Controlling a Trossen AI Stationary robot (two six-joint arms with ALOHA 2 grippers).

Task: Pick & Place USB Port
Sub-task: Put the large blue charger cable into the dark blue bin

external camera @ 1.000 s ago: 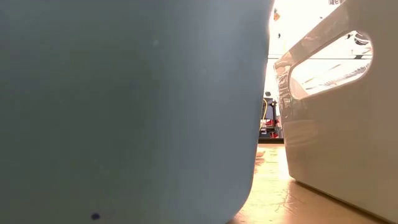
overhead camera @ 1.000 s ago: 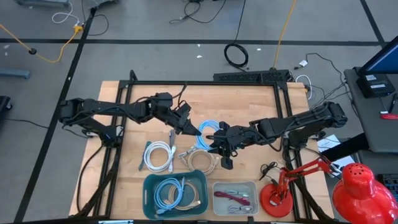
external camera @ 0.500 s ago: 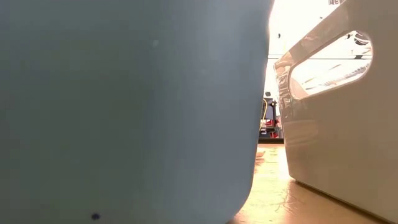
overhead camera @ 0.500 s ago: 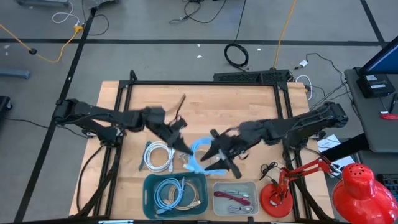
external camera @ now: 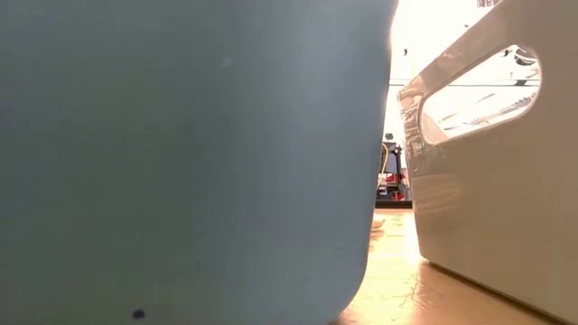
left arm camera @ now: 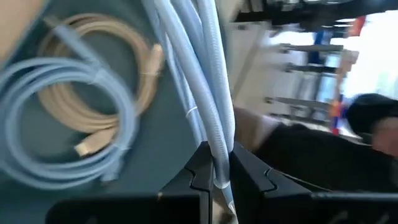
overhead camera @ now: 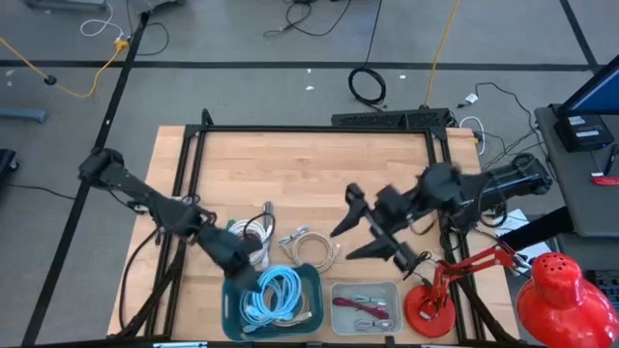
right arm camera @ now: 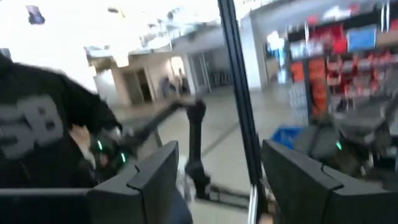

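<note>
A light-blue coiled USB cable (overhead camera: pixel 281 290) is over the teal bin (overhead camera: pixel 232 311) at the table's near edge, above a beige coil (left arm camera: pixel 102 74) and another light-blue coil (left arm camera: pixel 59 124) inside it. My left gripper (overhead camera: pixel 249 278) is at the bin's left rim, shut on this cable. My right gripper (overhead camera: pixel 366 230) stands open and raised right of the table's middle, holding nothing. Its wrist view looks into the room. My left gripper pinches several strands of the light-blue cable (left arm camera: pixel 217 163) between its two fingers. The fingers slant down from the table's left into the bin. The strands run out from between them lengthwise, and the rest of the coil (overhead camera: pixel 285 288) spreads over the cables in the bin.
A white coil (overhead camera: pixel 248 238) and a beige coil (overhead camera: pixel 315 251) lie on the table behind the bin. A pale tray (overhead camera: pixel 338 290) with red cables stands right of the bin. A red lamp (overhead camera: pixel 553 295) and its base (overhead camera: pixel 430 311) are at the near right. Bin and tray walls block the low view.
My left gripper has carried the light-blue cable from the table's middle toward the near edge and down to the teal bin. My right gripper has opened, let go of the cable, drawn back toward the right edge and tipped upward.
</note>
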